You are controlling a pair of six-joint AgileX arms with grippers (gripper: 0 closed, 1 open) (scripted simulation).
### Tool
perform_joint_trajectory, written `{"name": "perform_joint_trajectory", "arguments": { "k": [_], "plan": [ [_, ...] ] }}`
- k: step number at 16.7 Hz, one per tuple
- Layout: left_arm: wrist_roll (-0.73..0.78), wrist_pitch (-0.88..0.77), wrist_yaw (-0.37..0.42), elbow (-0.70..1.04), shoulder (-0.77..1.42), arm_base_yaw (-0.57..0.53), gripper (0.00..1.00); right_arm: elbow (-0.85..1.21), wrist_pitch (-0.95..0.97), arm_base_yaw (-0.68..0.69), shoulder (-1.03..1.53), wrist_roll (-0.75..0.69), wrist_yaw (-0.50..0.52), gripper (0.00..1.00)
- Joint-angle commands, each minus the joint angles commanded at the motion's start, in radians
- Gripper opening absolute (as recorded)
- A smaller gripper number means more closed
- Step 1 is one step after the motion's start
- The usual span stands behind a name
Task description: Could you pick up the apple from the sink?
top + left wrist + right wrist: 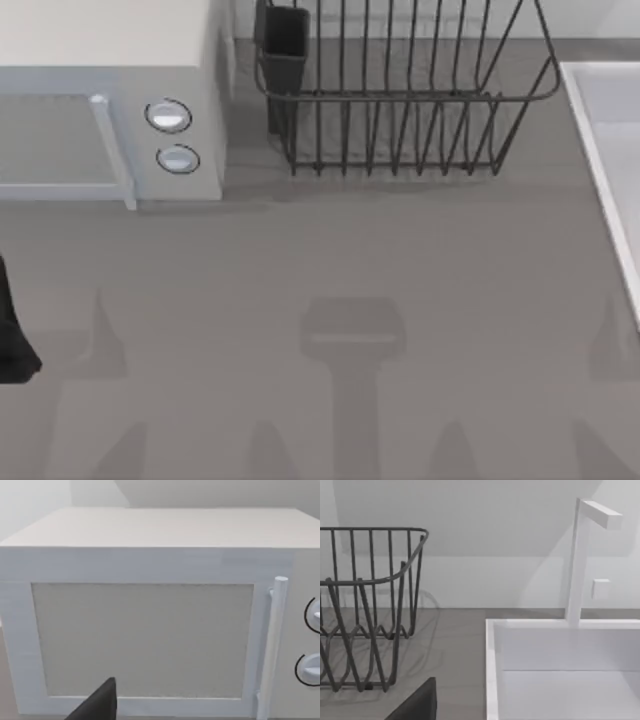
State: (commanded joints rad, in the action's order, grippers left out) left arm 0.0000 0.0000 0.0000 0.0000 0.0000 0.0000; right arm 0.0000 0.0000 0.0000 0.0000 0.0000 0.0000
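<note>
Over at the right edge of the table sits the sink [600, 130] — pale basin with a raised rim, tall white faucet [580, 560] behind it — and I can't spot the apple on the bit of basin floor that's showing, so my guess is it's lower down in there. Right arm's clearly the nearer one, since its wrist view looks across the table straight at the sink [492, 670] with the wire rack [370, 605] beside it, while the left arm's parked at the left edge facing the microwave [150, 630]. Can't tell whether either gripper is spread or pressed together — just a dark sliver in each wrist view.
</note>
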Motion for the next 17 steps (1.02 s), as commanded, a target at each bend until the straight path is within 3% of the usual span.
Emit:
{"name": "perform_joint_trajectory", "arguments": {
  "k": [9,17],
  "plan": [
    [0.000,0.000,0.000,0.000,0.000,0.000,1.00,0.054,-0.036,-0.013,0.062,-0.013,0.000,1.00],
    [0.000,0.000,0.000,0.000,0.000,0.000,1.00,0.508,-0.342,-0.127,0.641,-0.121,0.001,1.00]
  ]
}}
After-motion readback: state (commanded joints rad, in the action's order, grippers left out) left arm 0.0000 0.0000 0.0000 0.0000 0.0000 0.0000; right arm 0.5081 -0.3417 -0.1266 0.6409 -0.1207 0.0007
